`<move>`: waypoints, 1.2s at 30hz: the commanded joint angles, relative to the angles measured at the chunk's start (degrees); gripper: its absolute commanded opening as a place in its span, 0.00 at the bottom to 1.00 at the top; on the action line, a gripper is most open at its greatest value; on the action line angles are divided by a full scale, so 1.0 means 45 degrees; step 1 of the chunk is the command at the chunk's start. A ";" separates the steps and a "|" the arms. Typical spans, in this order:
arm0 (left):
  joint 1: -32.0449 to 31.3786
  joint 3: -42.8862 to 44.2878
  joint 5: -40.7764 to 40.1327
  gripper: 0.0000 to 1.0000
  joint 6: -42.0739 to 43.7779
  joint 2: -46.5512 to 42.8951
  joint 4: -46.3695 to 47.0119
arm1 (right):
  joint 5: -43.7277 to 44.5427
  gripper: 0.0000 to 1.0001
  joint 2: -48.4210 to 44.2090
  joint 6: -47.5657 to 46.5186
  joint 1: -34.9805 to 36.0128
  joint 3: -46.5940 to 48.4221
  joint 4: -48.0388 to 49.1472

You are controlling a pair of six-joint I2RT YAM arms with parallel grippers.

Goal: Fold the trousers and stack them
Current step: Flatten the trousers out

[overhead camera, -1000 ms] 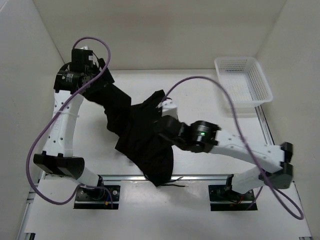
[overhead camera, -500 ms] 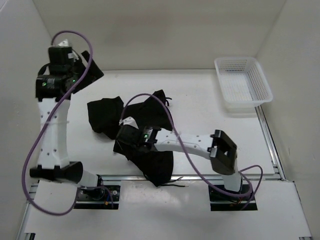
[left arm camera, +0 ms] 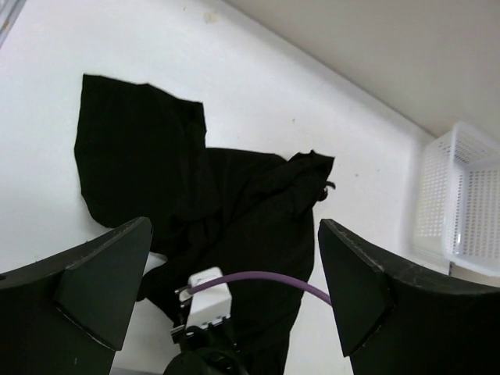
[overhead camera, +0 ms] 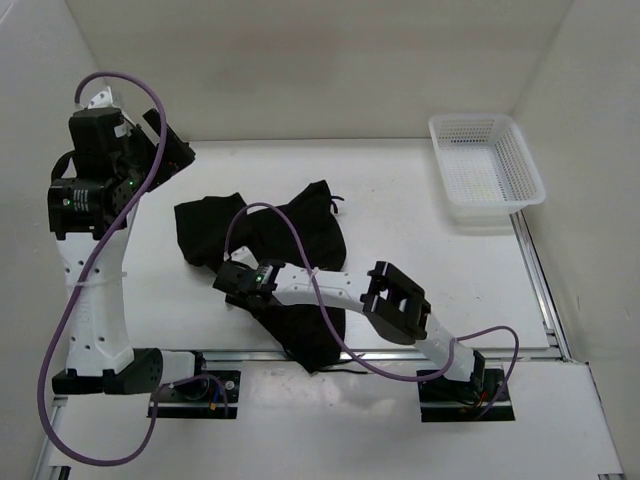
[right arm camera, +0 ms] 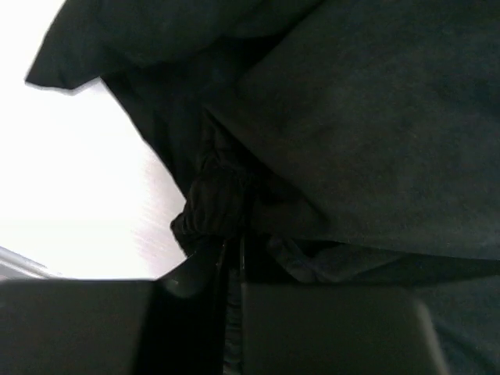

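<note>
The plain black soft-fabric trousers (overhead camera: pixel 205 232) lie crumpled left of centre on the white table (overhead camera: pixel 430 220), with one end reaching the near rail. The right gripper (overhead camera: pixel 232 283) is clenched on a small bunch near their middle. The left gripper (overhead camera: pixel 165 145) hangs raised, its fingers spread and empty. We judge that so small a pinch may slip or drag the heap unspread, and the purple cable (overhead camera: pixel 250 207) crossing the fabric may snag.

**Legible markings.** No writing, brand, number or sign could be read in any of my three views. The trousers (overhead camera: pixel 207 235) showed plain black cloth. The white block (left arm camera: pixel 207 301) on my right arm appeared unmarked, though it was too small in the left wrist view to be sure.
</note>
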 commanded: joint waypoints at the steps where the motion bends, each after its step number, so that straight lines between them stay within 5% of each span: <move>1: 0.0055 -0.0400 0.0093 1.00 -0.0067 -0.0061 -0.0118 | 0.1338 0.00 -0.1302 0.0344 0.0051 0.0053 -0.0572; 11: 0.0055 -0.1004 -0.0142 1.00 0.0167 -0.0061 0.0252 | 0.5069 0.00 -1.0737 0.0891 -0.1039 -0.4244 -0.2308; 17: 0.0055 -0.2567 0.0930 1.00 0.0050 -0.0198 0.1053 | 0.3394 0.02 -1.3516 -0.2505 -0.6639 -0.6727 -0.0184; 18: 0.0055 -0.2936 0.0932 1.00 0.0050 -0.0198 0.1054 | 0.2714 0.11 -1.3265 -0.2508 -0.8330 -0.6730 -0.0181; 19: 0.0055 -0.3114 0.1068 1.00 0.0050 -0.0198 0.1170 | 0.2089 0.52 -1.3069 -0.2508 -0.9140 -0.6556 -0.0355; 21: 0.0055 -0.3563 0.1069 1.00 0.0381 -0.0198 0.1171 | 0.1169 0.73 -1.3085 -0.2390 -1.0454 -0.6183 -0.0533; 23: -0.0082 -0.4012 0.1069 1.00 0.0519 -0.0198 0.1171 | 0.0873 0.78 -1.3688 -0.2273 -1.0457 -0.6319 -0.0377; 25: -0.0490 -0.5042 0.1069 1.00 0.0655 -0.0198 0.1171 | 0.0754 0.78 -1.4023 -0.2099 -1.0457 -0.6670 -0.0376; 26: -0.0492 -0.5494 0.1069 0.95 0.0655 -0.0314 0.1384 | 0.0754 0.65 -1.4179 -0.1981 -1.0282 -0.6845 -0.0609; 27: -0.0820 -0.7007 0.1533 0.83 0.0655 -0.0702 0.1947 | 0.0754 0.30 -1.4819 -0.1555 -1.0145 -0.7505 -0.0998; 30: -0.1875 -0.8951 0.1401 0.35 0.0345 -0.1153 0.2654 | 0.0269 0.04 -1.5486 -0.0949 -0.9988 -0.8875 -0.1312; 32: -0.3197 -1.0023 0.1691 0.14 -0.0123 -0.1272 0.3005 | -0.0297 0.00 -1.5800 -0.0693 -0.9988 -1.0004 -0.1314; 34: -0.4508 -1.0399 0.1694 0.14 -0.0553 -0.0866 0.3591 | -0.0903 0.12 -1.5919 -0.0282 -0.9988 -1.0692 -0.1314; 35: -0.6062 -1.0401 0.1385 0.18 -0.1077 -0.0591 0.3748 | -0.1428 0.20 -1.6035 -0.0165 -0.9872 -1.1256 -0.1179; 36: -0.6851 -1.0401 0.1034 0.39 -0.1373 -0.0240 0.3749 | -0.1433 0.31 -1.6036 0.0126 -0.9735 -1.1474 -0.1177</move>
